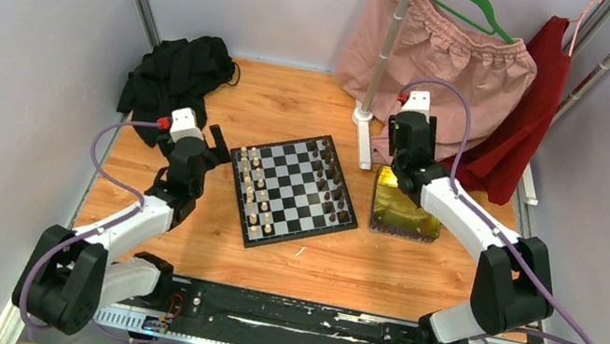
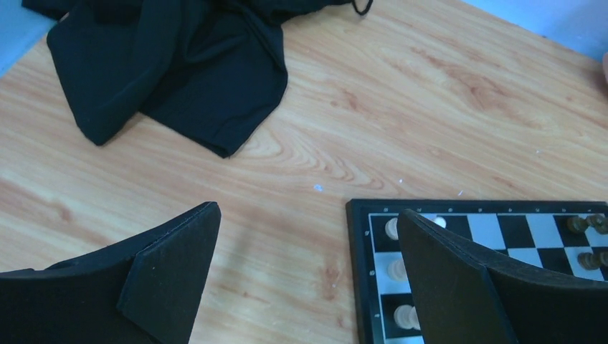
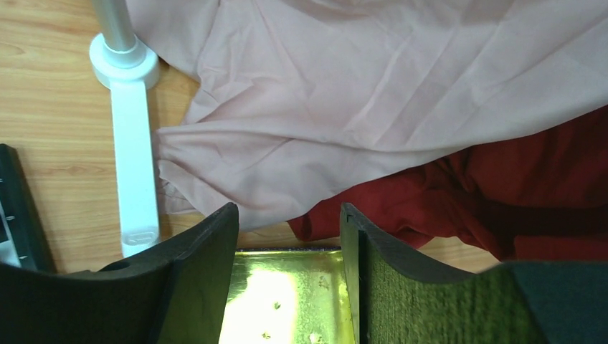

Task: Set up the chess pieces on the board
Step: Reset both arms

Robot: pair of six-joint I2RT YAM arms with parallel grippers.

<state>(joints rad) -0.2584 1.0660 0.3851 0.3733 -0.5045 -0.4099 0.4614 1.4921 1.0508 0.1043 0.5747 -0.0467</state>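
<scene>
Left gripper (image 2: pixel 308 287): jaws spread wide, nothing between them, held over the bare table (image 2: pixel 401 93) at the cream-side border of the board (image 2: pixel 495 209). Right gripper (image 3: pixel 287 269): jaws partly open, nothing seen held, poised above the yellow tin (image 3: pixel 283 308), which stands just beside the board's dark side. Flecks on the tin floor are too small to be read as pieces. Cream pieces (image 1: pixel 257 192) are ranked in two lines along the board's left edge and dark pieces (image 1: pixel 330 181) in two along its right; whether every home square is filled cannot be told. The step is judged to be a fetch from the tin, if anything is left there. A narrow opening should be set before descent, the piece taken by its head, kept upright, and lowered straight onto its square so that neighbours are not toppled. The idle arm is best kept off the board.
</scene>
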